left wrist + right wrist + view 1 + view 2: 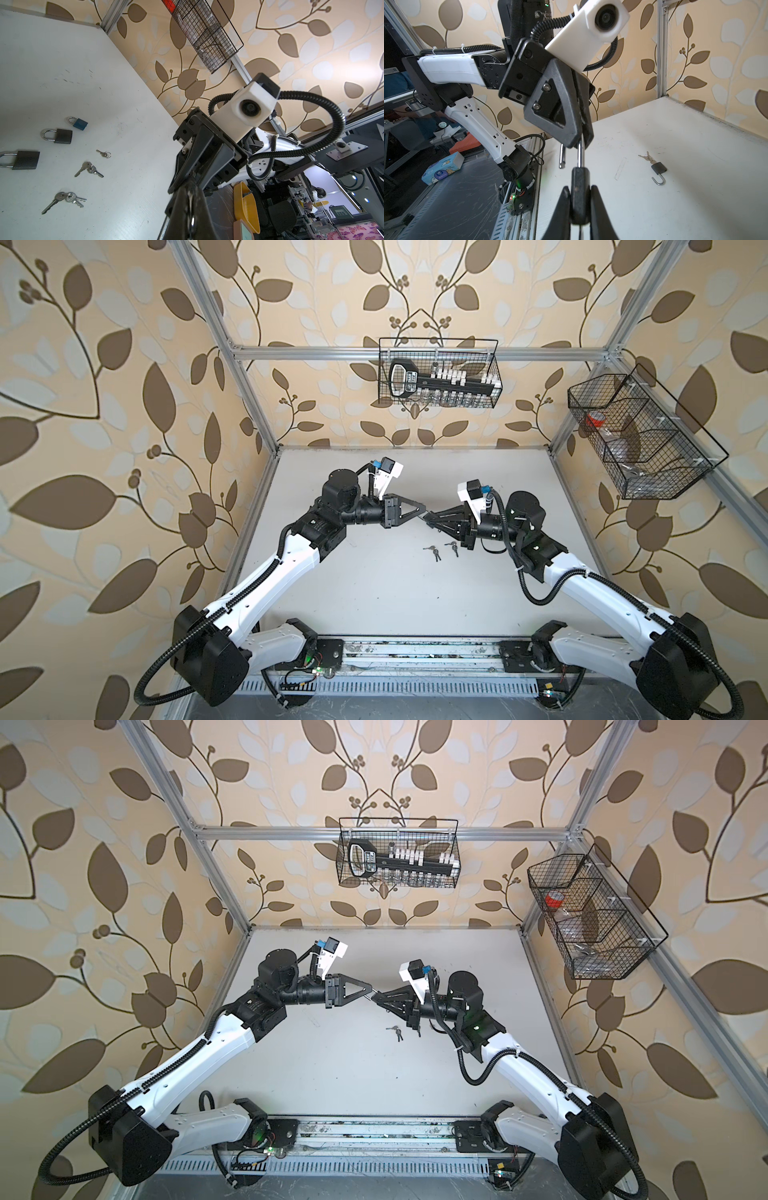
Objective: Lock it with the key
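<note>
A black padlock (580, 182) hangs in mid-air between my two grippers, its silver shackle (580, 153) swung open. My right gripper (580, 189) is shut on the padlock's body, fingers pressed on both flat sides. My left gripper (583, 143) is shut on the shackle's bend; in the left wrist view a sliver of metal shows between its shut fingers (180, 207). In both top views the two grippers meet tip to tip above the table's middle: left gripper (423, 515), right gripper (430, 518). Several keys lie on the table (374, 593), among them one bunch (432, 552) and another (453, 547).
Three more padlocks lie on the table: a blue one (80, 123) and two black ones (60, 136) (22, 160). An open padlock with keys (658, 168) lies further off. Wire baskets hang on the back wall (440, 373) and right wall (640, 435).
</note>
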Controlling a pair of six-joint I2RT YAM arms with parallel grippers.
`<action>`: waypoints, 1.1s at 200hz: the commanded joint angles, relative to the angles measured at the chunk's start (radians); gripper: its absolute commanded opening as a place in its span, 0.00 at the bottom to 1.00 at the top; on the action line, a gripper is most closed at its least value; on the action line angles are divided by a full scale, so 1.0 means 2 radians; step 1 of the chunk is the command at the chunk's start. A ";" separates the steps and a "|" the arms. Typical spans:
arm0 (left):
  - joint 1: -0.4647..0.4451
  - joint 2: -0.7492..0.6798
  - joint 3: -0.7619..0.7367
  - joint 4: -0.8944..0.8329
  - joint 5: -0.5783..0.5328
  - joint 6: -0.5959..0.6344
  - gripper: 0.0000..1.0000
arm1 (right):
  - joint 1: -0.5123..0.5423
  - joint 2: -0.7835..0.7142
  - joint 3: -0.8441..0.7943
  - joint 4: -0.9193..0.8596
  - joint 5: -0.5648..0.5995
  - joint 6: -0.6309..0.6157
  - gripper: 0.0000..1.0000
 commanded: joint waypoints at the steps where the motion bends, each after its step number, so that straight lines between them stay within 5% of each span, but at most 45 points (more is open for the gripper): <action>1: -0.001 -0.018 0.019 -0.009 0.000 0.038 0.00 | -0.002 -0.002 0.028 -0.010 0.000 0.017 0.03; 43: -0.001 -0.032 0.053 -0.066 -0.041 0.091 0.00 | -0.005 0.016 0.090 -0.056 -0.089 0.070 0.00; 76: -0.001 -0.032 0.066 -0.063 -0.016 0.101 0.00 | -0.005 0.016 0.119 -0.050 -0.157 0.119 0.00; 141: -0.001 -0.024 0.065 -0.053 0.017 0.100 0.00 | -0.005 0.015 0.127 0.016 -0.206 0.206 0.00; 220: -0.004 -0.005 0.053 -0.044 0.023 0.102 0.00 | 0.001 0.013 0.133 0.040 -0.194 0.227 0.00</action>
